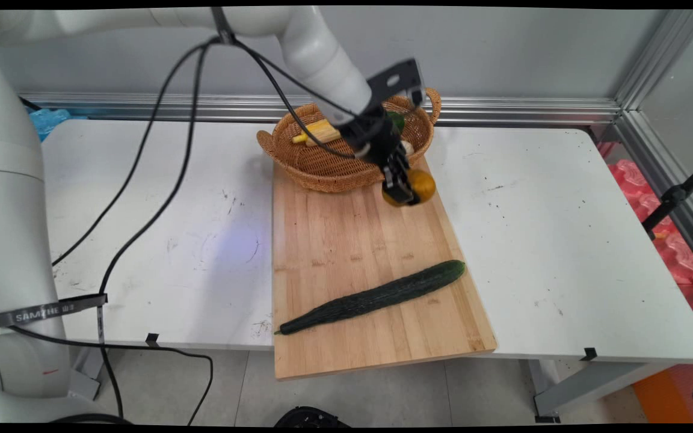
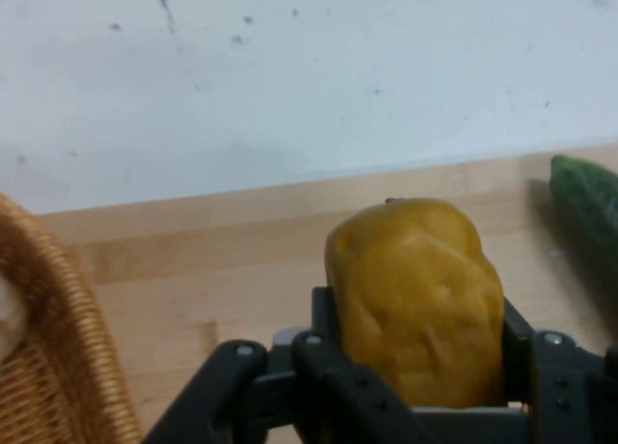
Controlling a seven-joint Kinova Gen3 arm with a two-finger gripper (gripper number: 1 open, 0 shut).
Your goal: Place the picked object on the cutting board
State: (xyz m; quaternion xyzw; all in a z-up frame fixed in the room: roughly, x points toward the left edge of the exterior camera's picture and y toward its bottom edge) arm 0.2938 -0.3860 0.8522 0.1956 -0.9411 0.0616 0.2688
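My gripper (image 1: 405,191) is shut on a yellow-orange fruit (image 1: 421,186), holding it just above the far right part of the wooden cutting board (image 1: 346,240), beside the wicker basket (image 1: 322,165). In the hand view the fruit (image 2: 417,294) sits between the two black fingers (image 2: 328,338), above the board (image 2: 222,261). A long dark green cucumber (image 1: 376,296) lies diagonally across the near half of the board; its tip (image 2: 589,198) shows at the right edge of the hand view.
The basket holds a yellow corn-like piece (image 1: 317,131), a green item (image 1: 396,120) and a pale item (image 1: 407,147). The white table (image 1: 563,240) extends to both sides of the board. Black cables (image 1: 160,180) hang over the table's left part.
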